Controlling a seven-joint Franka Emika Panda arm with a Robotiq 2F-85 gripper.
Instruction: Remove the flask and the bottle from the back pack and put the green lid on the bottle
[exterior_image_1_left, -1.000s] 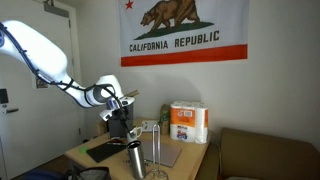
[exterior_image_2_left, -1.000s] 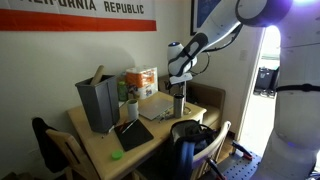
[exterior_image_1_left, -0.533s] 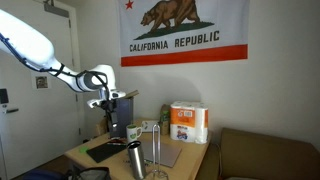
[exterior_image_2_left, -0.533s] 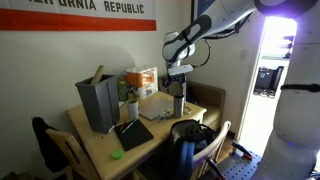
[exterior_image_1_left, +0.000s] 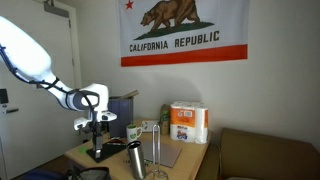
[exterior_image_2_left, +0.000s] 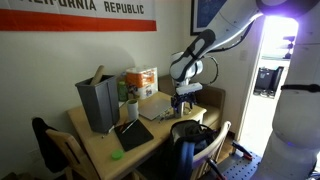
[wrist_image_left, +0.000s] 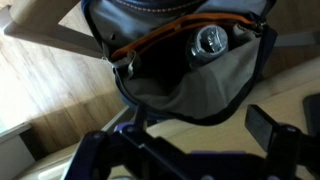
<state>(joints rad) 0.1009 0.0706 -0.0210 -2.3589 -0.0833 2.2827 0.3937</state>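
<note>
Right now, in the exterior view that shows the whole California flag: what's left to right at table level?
gripper → flask → paper towel holder → white-and-orange package → brown couch. The mug and the black pad are left out because they overlap the others.

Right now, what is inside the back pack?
In the wrist view the back pack gapes open. One round shiny top shows near its upper wall, probably the bottle. Its body is sunk in grey lining folds, and the bag's dark bottom cannot be seen.
</note>
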